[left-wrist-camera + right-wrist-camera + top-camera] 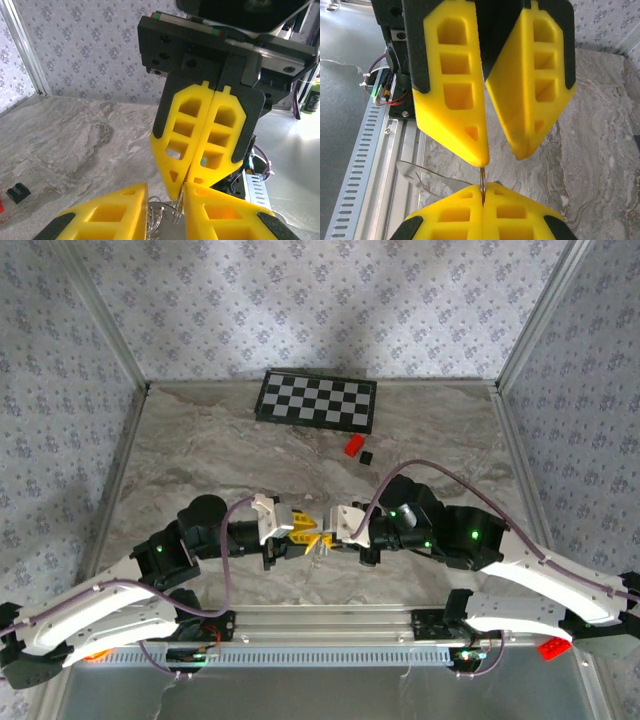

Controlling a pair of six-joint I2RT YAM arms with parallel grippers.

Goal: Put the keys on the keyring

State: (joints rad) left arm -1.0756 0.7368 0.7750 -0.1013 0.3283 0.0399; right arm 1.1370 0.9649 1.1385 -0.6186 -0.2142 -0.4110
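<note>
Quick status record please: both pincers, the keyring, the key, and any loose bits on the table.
left pincer: open, fingers either side of the keyring
right pincer: shut on the keyring wire
key: flat silvery blade beside the right pincer's tips; threaded or not, unclear
loose items: red block and black cube, near the checkerboard

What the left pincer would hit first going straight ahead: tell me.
Probably the right pincer's shut tips, just ahead; the keyring they pinch sits between the left pincer's fingers. Depth unclear.
</note>
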